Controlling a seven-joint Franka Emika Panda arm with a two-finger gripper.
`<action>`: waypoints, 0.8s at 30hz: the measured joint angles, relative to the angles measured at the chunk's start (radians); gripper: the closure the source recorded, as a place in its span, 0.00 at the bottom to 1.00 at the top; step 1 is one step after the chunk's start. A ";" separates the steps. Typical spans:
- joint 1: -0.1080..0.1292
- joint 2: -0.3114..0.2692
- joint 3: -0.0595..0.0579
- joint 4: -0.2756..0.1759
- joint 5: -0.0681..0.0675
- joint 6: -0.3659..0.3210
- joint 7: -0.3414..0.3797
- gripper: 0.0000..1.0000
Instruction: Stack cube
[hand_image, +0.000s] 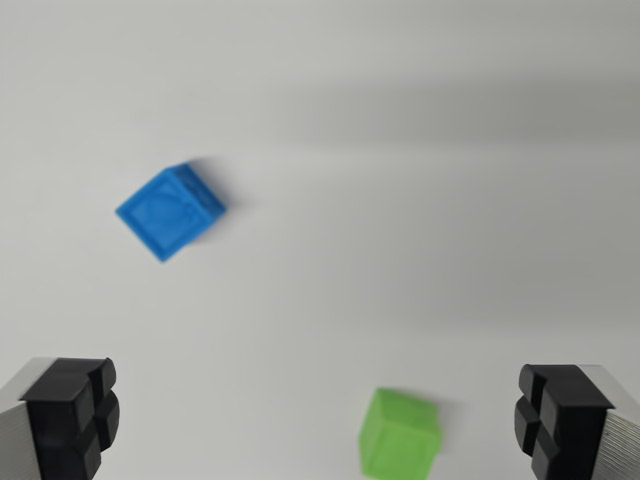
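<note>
Presently the two black, ribbed gripper fingers, one at the wrist view's lower left (80, 415) and one at its lower right, stand wide apart with nothing between them; the gripper (320, 420) is spread and empty, which in my judgement suits an approach from above before any pick. Nearest the camera, a small green plastic cube (400, 435) rests on the plain white table surface (400, 200), between the fingers but nearer the right-hand one and touching neither; its lower part is cut off by the frame edge. Farther off, toward the wrist view's left, a small blue plastic cube (170, 212) with a faint round mark on its top face sits turned corner-on to the camera and well apart from the green one. Both cubes lie flat and separate, so no stacking has been done. Open table surrounds each cube on every visible side, with no obstruction noted. The picture is somewhat blurred, so fine edge detail cannot be confirmed. Squaring the fingers to the chosen cube's faces would likely be needed.
</note>
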 joint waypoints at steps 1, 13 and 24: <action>0.000 0.001 0.000 -0.001 0.000 0.001 -0.002 0.00; 0.013 0.023 0.009 -0.028 0.000 0.043 -0.049 0.00; 0.027 0.058 0.022 -0.057 0.000 0.095 -0.109 0.00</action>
